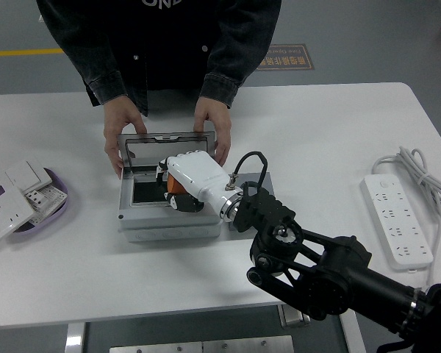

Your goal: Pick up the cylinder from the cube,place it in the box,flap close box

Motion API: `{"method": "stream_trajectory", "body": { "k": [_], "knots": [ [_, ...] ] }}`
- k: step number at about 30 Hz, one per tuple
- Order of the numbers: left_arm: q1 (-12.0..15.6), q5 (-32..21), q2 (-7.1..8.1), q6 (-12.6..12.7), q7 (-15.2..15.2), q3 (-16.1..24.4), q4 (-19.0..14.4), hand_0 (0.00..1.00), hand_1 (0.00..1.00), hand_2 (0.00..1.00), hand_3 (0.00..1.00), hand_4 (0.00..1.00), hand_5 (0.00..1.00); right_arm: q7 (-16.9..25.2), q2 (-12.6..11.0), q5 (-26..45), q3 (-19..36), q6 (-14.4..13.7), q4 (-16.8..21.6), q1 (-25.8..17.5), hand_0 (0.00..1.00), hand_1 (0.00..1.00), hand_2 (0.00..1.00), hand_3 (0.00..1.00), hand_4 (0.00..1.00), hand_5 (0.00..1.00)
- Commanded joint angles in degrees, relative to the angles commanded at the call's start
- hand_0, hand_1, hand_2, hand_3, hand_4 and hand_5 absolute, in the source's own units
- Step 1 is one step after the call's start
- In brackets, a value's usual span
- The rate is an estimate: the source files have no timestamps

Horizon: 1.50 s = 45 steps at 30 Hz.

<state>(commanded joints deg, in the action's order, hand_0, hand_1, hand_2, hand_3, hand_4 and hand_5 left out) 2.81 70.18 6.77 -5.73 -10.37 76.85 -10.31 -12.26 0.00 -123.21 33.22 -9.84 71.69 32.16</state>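
My right hand (178, 193) hovers low over the open grey box (169, 220), its white-backed fingers curled around the orange cylinder (178, 201). Only a strip of the cylinder shows under the palm, inside the box's dark opening. The box's lid (169, 151) stands up at the back. A person's two hands (123, 136) grip the lid's left and right edges. The dark grey cube (268, 193) sits just right of the box, mostly hidden behind my right forearm. My left hand is out of view.
A purple dish (59, 206) with white wall sockets lies at the left edge. A white power strip (397, 220) and its coiled cable rest at the right. The person stands close against the table's far side.
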Motion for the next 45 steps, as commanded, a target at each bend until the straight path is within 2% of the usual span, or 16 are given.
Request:
{"method": "stream_trajectory", "body": {
  "k": [5, 6, 11, 12, 17, 18, 23, 24, 29, 30, 35, 36, 40, 41, 42, 45],
  "knots": [
    [-0.04, 0.17, 0.11, -0.01, -0.04, 0.11, 0.00, 0.636, 0.663, 0.589, 0.642, 0.723, 0.287, 1.32, 0.00, 1.19, -0.38, -0.58, -0.39, 0.36, 0.309, 0.511, 0.533, 0.522, 0.260, 0.002],
    [-0.04, 0.20, 0.12, -0.01, -0.05, 0.13, 0.00, 0.636, 0.664, 0.589, 0.641, 0.722, 0.287, 1.49, 0.00, 1.35, -0.40, -0.65, -0.39, 0.40, 0.624, 0.657, 0.643, 0.660, 0.494, 0.002],
    [-0.10, 0.23, 0.08, -0.06, -0.04, 0.03, 0.00, 0.636, 0.664, 0.589, 0.641, 0.722, 0.287, 2.14, 0.00, 2.04, -0.45, -0.83, -0.51, 0.52, 0.624, 0.657, 0.643, 0.660, 0.494, 0.002],
    [-0.11, 0.20, 0.08, -0.07, -0.02, 0.00, 0.00, 0.636, 0.664, 0.589, 0.641, 0.722, 0.287, 2.23, 0.00, 2.16, -0.50, -0.81, -0.59, 0.52, 0.680, 0.682, 0.682, 0.693, 0.394, 0.119],
    [-0.20, 0.30, 0.10, -0.08, -0.03, 0.04, 0.00, 0.636, 0.664, 0.589, 0.641, 0.722, 0.287, 2.43, 0.00, 2.73, -0.78, -0.44, -1.32, 0.46, 0.680, 0.682, 0.682, 0.693, 0.394, 0.119],
    [-0.22, 0.30, 0.11, -0.08, -0.03, 0.02, 0.00, 0.637, 0.664, 0.589, 0.641, 0.721, 0.287, 2.45, 0.00, 2.79, -0.80, -0.36, -1.46, 0.43, 0.755, 0.692, 0.694, 0.706, 0.443, 0.203],
    [-0.32, 0.38, 0.09, -0.11, 0.01, -0.10, 0.00, 0.637, 0.664, 0.589, 0.641, 0.721, 0.287, 2.65, 0.00, 3.24, -0.68, -0.07, -1.78, 0.31, 0.755, 0.692, 0.694, 0.706, 0.443, 0.203],
    [-0.34, 0.35, 0.09, -0.12, 0.02, -0.16, 0.00, 0.637, 0.665, 0.589, 0.642, 0.720, 0.287, 2.70, 0.00, 3.37, -0.63, -0.02, -1.78, 0.30, 0.771, 0.691, 0.700, 0.702, 0.639, 0.301],
    [-0.35, 0.35, 0.04, -0.13, 0.04, -0.27, 0.00, 0.637, 0.665, 0.589, 0.642, 0.720, 0.287, 2.93, 0.00, 3.73, -0.24, 0.38, -1.80, 0.22, 0.771, 0.691, 0.700, 0.702, 0.639, 0.301],
    [-0.34, 0.35, 0.03, -0.13, 0.04, -0.26, 0.00, 0.637, 0.665, 0.589, 0.642, 0.721, 0.289, 2.96, 0.00, 3.73, -0.16, 0.43, -1.78, 0.20, 0.780, 0.695, 0.708, 0.720, 0.772, 0.354],
    [-0.40, 0.41, 0.04, -0.13, 0.04, -0.26, 0.00, 0.637, 0.665, 0.589, 0.642, 0.721, 0.289, 3.15, 0.00, 3.87, 0.28, 0.60, -1.60, 0.20, 0.780, 0.695, 0.708, 0.720, 0.772, 0.354],
    [-0.41, 0.41, 0.04, -0.13, 0.04, -0.26, 0.00, 0.638, 0.665, 0.589, 0.642, 0.721, 0.289, 3.20, 0.00, 4.05, 0.35, 0.58, -1.56, 0.19, 0.790, 0.696, 0.711, 0.759, 0.890, 0.428],
    [-0.44, 0.40, 0.01, -0.14, 0.08, -0.28, 0.00, 0.638, 0.665, 0.589, 0.642, 0.721, 0.289, 3.60, 0.00, 6.42, 0.52, 0.12, -1.33, -0.04, 0.790, 0.696, 0.711, 0.759, 0.890, 0.428],
    [-0.42, 0.38, -0.02, -0.13, 0.08, -0.29, 0.00, 0.638, 0.665, 0.589, 0.642, 0.721, 0.289, 4.27, 0.00, 7.97, 0.50, -0.33, -1.11, -0.24, 0.790, 0.696, 0.711, 0.759, 0.890, 0.428],
    [-0.39, 0.33, -0.04, -0.13, 0.08, -0.30, 0.00, 0.637, 0.665, 0.589, 0.641, 0.719, 0.293, 5.10, 0.00, 9.59, 0.48, -0.82, -0.72, -0.47, 0.794, 0.700, 0.713, 0.766, 0.931, 0.450],
    [-0.28, 0.22, -0.11, -0.09, 0.09, -0.29, 0.00, 0.637, 0.665, 0.589, 0.641, 0.719, 0.293, 7.87, 0.00, 15.41, 0.51, -2.45, 1.54, -0.89, 0.794, 0.700, 0.713, 0.766, 0.931, 0.450]
  ]
}}
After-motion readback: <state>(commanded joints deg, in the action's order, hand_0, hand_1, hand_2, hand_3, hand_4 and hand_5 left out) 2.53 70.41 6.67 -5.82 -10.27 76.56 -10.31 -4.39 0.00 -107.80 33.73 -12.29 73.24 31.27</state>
